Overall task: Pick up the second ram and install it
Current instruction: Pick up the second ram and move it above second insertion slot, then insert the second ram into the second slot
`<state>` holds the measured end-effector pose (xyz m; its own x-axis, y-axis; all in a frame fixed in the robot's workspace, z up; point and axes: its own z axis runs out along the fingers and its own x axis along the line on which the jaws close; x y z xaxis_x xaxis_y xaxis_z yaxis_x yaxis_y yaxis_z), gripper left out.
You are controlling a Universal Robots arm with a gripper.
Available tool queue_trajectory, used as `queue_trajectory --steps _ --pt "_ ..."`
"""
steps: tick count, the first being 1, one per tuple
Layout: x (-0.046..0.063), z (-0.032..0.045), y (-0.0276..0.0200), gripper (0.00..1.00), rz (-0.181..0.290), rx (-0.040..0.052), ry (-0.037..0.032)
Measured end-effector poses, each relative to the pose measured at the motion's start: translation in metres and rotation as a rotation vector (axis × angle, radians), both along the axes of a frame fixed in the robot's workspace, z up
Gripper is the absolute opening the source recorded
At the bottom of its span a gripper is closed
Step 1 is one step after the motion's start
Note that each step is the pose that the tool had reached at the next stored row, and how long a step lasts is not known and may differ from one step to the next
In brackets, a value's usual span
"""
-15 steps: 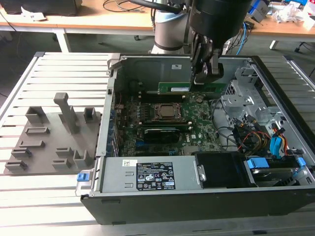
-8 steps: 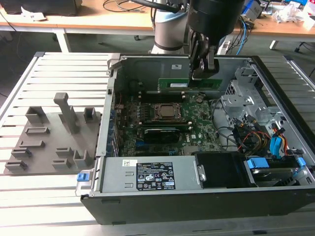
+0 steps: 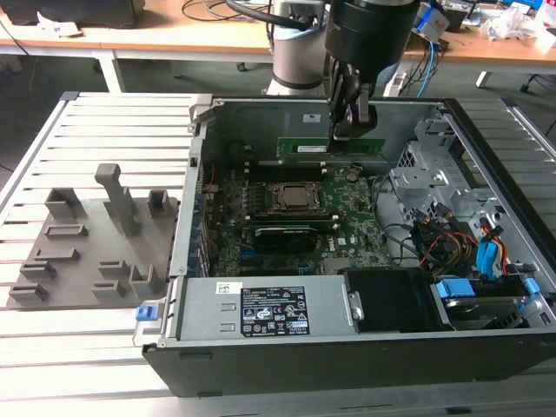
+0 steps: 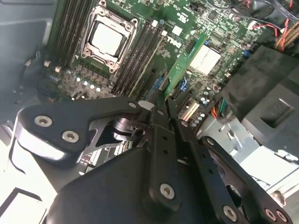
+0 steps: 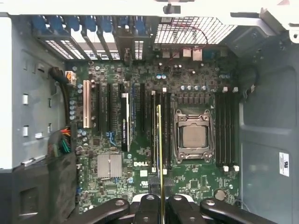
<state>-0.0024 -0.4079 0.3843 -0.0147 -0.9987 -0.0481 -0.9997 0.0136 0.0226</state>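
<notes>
The end effector [image 3: 350,130] is clenched on the ram [image 3: 330,148]. It grips the green stick by its upper edge near the middle, so the stick hangs lengthwise inside the open case [image 3: 261,117]. In the exterior view the ram is higher than the socket [image 3: 295,198] and beyond its far side. Whether its lower edge touches the board cannot be told.

In the first wrist view the ram [image 5: 159,149] appears edge-on as a thin line parallel to the long side of the socket [image 5: 193,136]. It sits just beside the socket, over the slots [image 5: 166,130] that flank it. The black fingers [image 5: 147,210] close on the stick from both sides near its middle.

In the second wrist view the fingers [image 4: 159,130] meet on the ram [image 4: 184,65], which reaches away from them beside the socket [image 4: 110,37].

A black card [image 3: 282,236] stands just beside the socket on its near side in the exterior view. A square heatsink [image 5: 110,165] sits well apart from the socket, beyond the ram. A grey fixture [image 3: 87,243] lies on the table [image 3: 104,130] outside the case, well apart from the socket, toward the exterior view's left.
</notes>
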Motion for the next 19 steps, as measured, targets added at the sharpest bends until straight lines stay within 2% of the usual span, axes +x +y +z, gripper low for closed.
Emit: queue_trajectory --steps 3,7,17,19 --pt "0.000 -0.0098 0.0015 0.14 0.000 -0.0002 0.0001" --pt "0.000 -0.0165 0.0025 0.14 0.000 0.0000 0.0001" --pt "0.000 -0.0181 0.0026 0.14 0.000 -0.0002 0.0002" --pt "0.000 -0.0207 0.0028 0.14 0.000 0.0001 0.0001"
